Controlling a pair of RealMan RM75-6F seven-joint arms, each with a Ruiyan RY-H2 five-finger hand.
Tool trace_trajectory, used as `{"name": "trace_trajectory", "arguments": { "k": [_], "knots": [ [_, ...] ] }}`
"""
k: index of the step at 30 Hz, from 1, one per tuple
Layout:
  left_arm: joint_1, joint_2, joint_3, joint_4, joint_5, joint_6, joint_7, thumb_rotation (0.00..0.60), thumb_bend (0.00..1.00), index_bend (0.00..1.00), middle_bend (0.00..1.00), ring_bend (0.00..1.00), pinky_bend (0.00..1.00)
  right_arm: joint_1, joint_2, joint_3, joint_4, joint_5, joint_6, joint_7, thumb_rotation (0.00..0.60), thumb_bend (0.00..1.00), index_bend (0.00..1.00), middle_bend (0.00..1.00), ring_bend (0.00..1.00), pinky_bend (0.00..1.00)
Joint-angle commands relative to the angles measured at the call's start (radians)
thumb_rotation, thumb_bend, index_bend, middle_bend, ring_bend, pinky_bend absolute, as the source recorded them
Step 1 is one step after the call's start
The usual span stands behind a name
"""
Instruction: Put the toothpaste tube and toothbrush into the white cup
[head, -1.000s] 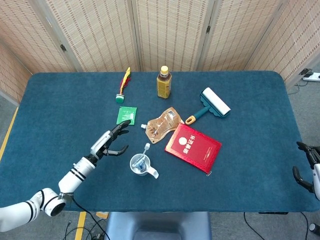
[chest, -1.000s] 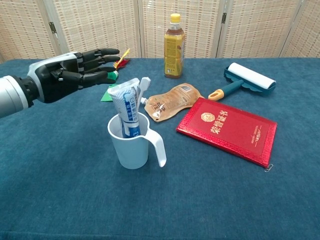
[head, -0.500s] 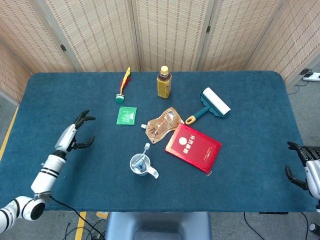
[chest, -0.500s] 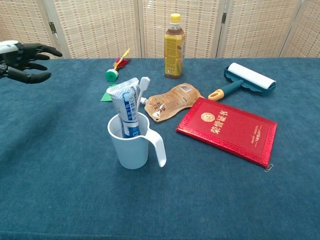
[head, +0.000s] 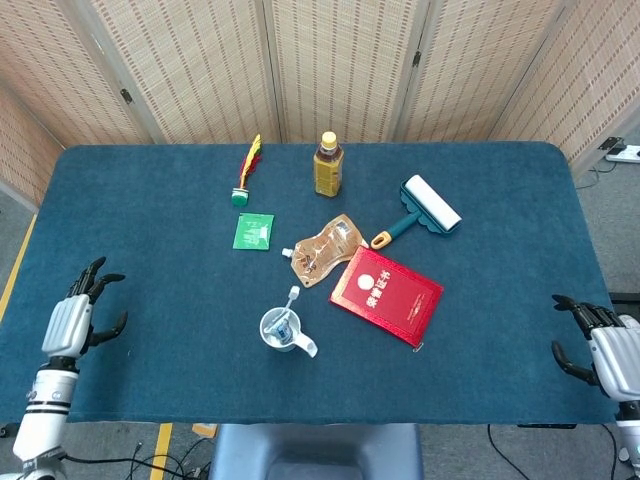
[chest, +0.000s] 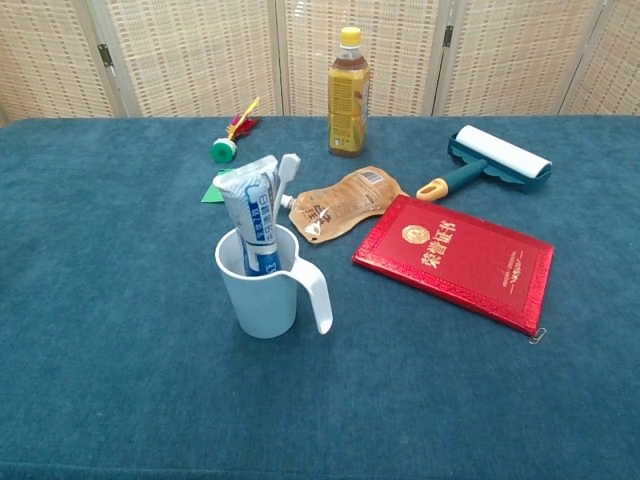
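Observation:
The white cup (chest: 262, 290) (head: 283, 332) stands upright near the table's front middle, its handle toward the right. A white-and-blue toothpaste tube (chest: 253, 215) and a white toothbrush (chest: 285, 180) stand inside it, leaning slightly. My left hand (head: 78, 315) hovers at the table's front left corner, fingers spread, holding nothing. At the front right edge my right hand (head: 597, 345) is also empty with fingers apart. Neither hand appears in the chest view.
A red booklet (head: 386, 294) lies right of the cup. Behind it lie a brown pouch (head: 323, 249), a teal lint roller (head: 424, 208), a tea bottle (head: 327, 165), a green packet (head: 253, 230) and a feathered shuttlecock (head: 246, 168).
My left hand drew back from beside the cup to the table's front left corner, leaving the chest view. The right hand crept slightly further into view at the right edge.

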Motion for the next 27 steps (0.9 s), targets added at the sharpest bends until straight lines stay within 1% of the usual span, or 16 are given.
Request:
{"name": "trace_trajectory", "arguments": {
  "k": [1,3,9,12,14,17,19,27],
  "knots": [
    [0.067,0.011,0.046,-0.055,0.067,0.086,0.075,0.6,0.46,0.27,0.06,0.0,0.14,-0.005,-0.006,-0.009,0.006,-0.015,0.012,0.015,0.6,0.35,0.17,0.3,0.25,0.25],
    [0.09,0.012,0.06,-0.071,0.094,0.119,0.108,0.6,0.46,0.27,0.06,0.0,0.14,-0.005,-0.011,-0.013,0.012,-0.027,0.018,0.013,0.6,0.33,0.17,0.3,0.25,0.25],
    [0.161,-0.003,0.101,-0.091,0.187,0.224,0.245,0.6,0.46,0.27,0.06,0.0,0.14,-0.027,-0.045,-0.019,0.037,-0.06,0.087,0.004,0.6,0.3,0.17,0.3,0.25,0.25],
    [0.184,0.002,0.121,-0.099,0.226,0.247,0.32,0.6,0.46,0.27,0.06,0.0,0.14,-0.039,-0.055,-0.023,0.047,-0.058,0.104,-0.003,0.6,0.29,0.17,0.3,0.25,0.25],
    [0.193,0.01,0.127,-0.114,0.241,0.253,0.347,0.6,0.46,0.27,0.06,0.0,0.14,-0.043,-0.057,-0.024,0.051,-0.056,0.109,0.001,0.6,0.29,0.17,0.3,0.25,0.25],
    [0.199,0.028,0.122,-0.137,0.253,0.253,0.375,0.6,0.46,0.26,0.06,0.0,0.14,-0.047,-0.061,-0.024,0.057,-0.052,0.113,0.001,0.6,0.3,0.17,0.3,0.25,0.25],
    [0.199,0.033,0.108,-0.145,0.254,0.251,0.384,0.6,0.46,0.26,0.06,0.0,0.14,-0.046,-0.062,-0.024,0.059,-0.052,0.113,0.003,0.6,0.3,0.17,0.3,0.25,0.25],
    [0.211,0.014,0.074,-0.143,0.234,0.237,0.408,0.6,0.46,0.26,0.06,0.0,0.14,-0.041,-0.059,-0.02,0.049,-0.032,0.092,0.01,0.6,0.29,0.17,0.3,0.25,0.25]
  ]
}}
